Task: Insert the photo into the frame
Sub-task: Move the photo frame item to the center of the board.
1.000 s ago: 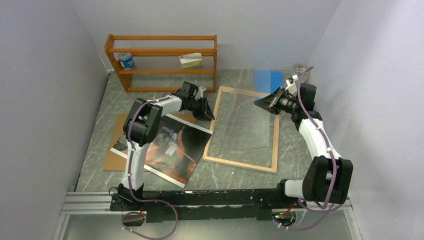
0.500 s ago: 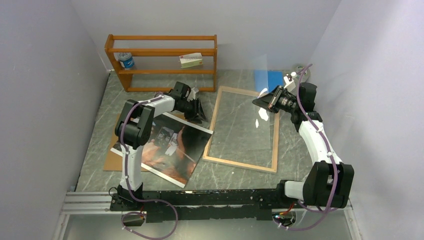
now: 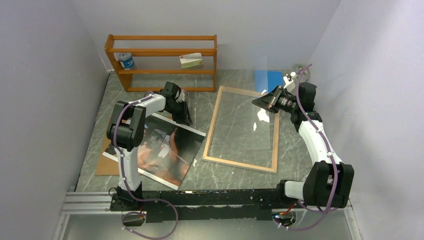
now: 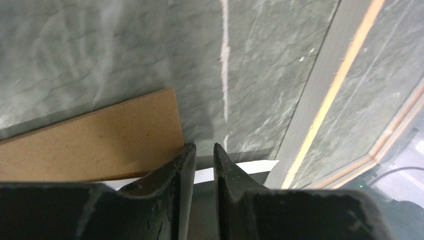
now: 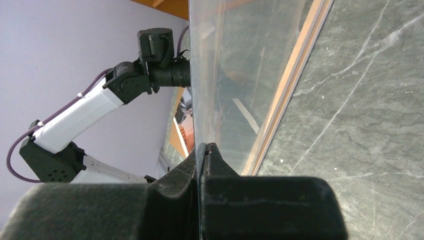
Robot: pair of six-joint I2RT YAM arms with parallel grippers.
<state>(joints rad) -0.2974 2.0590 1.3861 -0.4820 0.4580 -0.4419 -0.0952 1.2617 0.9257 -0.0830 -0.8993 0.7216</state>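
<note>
The photo (image 3: 165,150) is lying face up at the near left of the desk (image 3: 300,165), partly over a brown board (image 3: 102,165). The left fingers (image 4: 181,172) are partly open at its far corner. To its right the frame (image 3: 239,164) is lying flat. Farther back, the right fingers (image 5: 220,164) are clamping the glass pane (image 5: 225,60), which is tilting upward.

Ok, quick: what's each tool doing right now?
Left tool: partly open at a corner of the photo.
Right tool: closed on the glass pane, held upright.
</note>
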